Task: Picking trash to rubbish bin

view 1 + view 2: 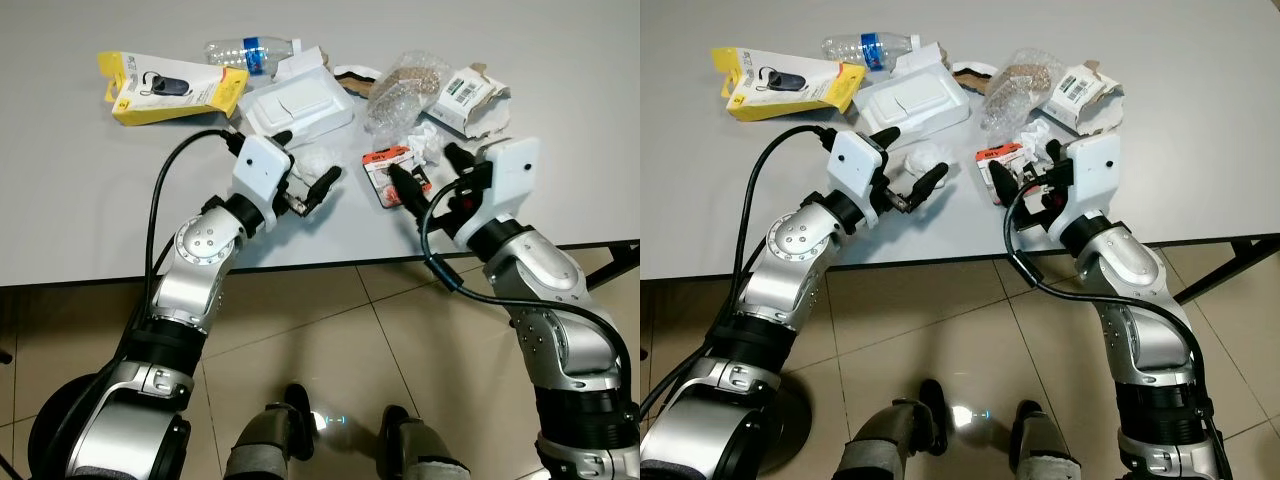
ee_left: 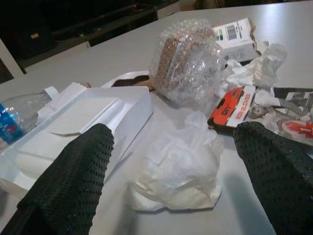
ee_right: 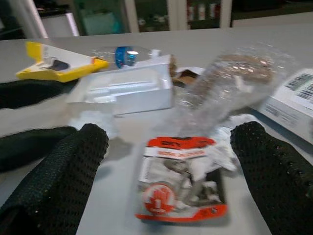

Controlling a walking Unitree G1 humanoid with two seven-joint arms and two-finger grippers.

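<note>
Both silver arms reach forward over the near edge of the white table, elbows bent above the tiled floor. The left gripper is angled toward the middle of the table with its two black fingers spread apart, and a crumpled white tissue lies on the tabletop between them, not gripped. The right gripper mirrors it from the other side, fingers likewise spread wide, bracketing a red-and-white blister pack that lies flat, also untouched. Beyond the tissue sits an open white box, and next to that a bubble-wrap bundle. A torn cardboard box lies farther right, a yellow package far left, and a clear plastic bottle behind the white box.
</note>
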